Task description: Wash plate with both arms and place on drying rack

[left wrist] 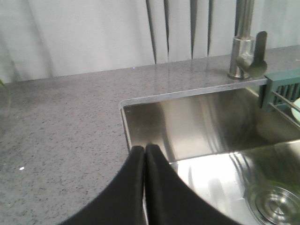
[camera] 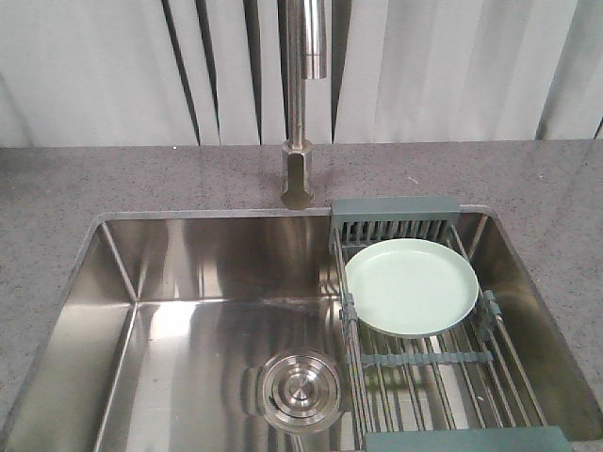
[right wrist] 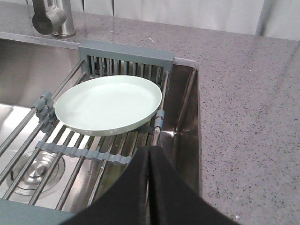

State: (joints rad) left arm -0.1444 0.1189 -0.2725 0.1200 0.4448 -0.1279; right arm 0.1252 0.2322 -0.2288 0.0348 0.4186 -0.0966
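One plate [right wrist: 108, 105] on drying rack [right wrist: 93, 154], beyond right hand [right wrist: 149, 151]

You will note that the left pincer [left wrist: 145, 149] and right pincer [right wrist: 148, 151] each show only two plain matte black fingers, smooth, curved outward toward the base, without visible screws, cables or markings.

The black angular two-finger left gripper [left wrist: 144, 151] has its fingers pressed together, tips touching and holding nothing, and the matching black right gripper [right wrist: 149, 151] is likewise closed on nothing, both seen only in their wrist views.
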